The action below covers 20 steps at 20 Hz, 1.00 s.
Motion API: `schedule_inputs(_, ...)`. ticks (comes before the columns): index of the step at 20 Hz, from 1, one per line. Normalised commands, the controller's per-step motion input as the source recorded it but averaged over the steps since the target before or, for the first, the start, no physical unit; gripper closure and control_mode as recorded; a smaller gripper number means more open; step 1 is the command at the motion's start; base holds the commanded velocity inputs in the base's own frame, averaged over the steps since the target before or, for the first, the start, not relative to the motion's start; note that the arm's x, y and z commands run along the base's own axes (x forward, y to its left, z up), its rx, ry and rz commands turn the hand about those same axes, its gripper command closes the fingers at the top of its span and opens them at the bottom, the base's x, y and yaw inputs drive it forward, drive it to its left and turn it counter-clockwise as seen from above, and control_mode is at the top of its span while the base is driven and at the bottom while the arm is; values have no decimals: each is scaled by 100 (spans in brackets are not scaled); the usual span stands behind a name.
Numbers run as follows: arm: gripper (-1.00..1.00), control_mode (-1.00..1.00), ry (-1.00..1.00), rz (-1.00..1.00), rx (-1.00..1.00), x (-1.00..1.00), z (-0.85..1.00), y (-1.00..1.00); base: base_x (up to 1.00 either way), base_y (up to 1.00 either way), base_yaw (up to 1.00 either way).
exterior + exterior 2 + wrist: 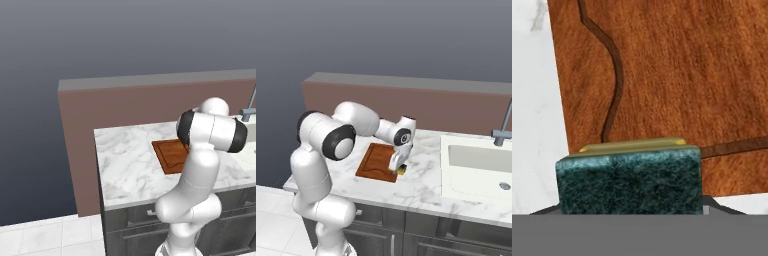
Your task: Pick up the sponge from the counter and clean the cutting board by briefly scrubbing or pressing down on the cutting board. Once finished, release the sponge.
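Note:
The reddish-brown cutting board (375,161) lies flat on the white marble counter (421,187), left of the sink. My gripper (398,169) points down at the board's near right corner, shut on the sponge (401,171), a small yellow block. In the hand view the sponge (629,180) shows its dark green face between my finger tips, with a yellow edge behind it. It sits low at the edge of the cutting board (687,75), whose groove curves past. Whether it touches the surface I cannot tell. In the left base view my arm covers part of the cutting board (169,152).
A white sink (476,172) with a grey faucet (502,131) is set into the counter right of the board. The reddish-brown back wall (446,112) runs behind. Bare marble counter (125,160) stretches left of the board to the counter's end.

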Motion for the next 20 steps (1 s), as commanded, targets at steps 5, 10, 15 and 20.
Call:
schedule_inputs(5, 100, -100, -4, -15, -3, -23, 0, 4, 0, 0, 0)
schedule_inputs(10, 100, -100, -5, -22, -2, -31, 0, 0, 0, 0, 0)
schedule_inputs(15, 100, -100, -1, -19, -3, -11, 0, 3, 0, 0, 0)
schedule_inputs(20, 100, -100, 0, -3, -3, 0, 0, 14, 0, 0, 0)
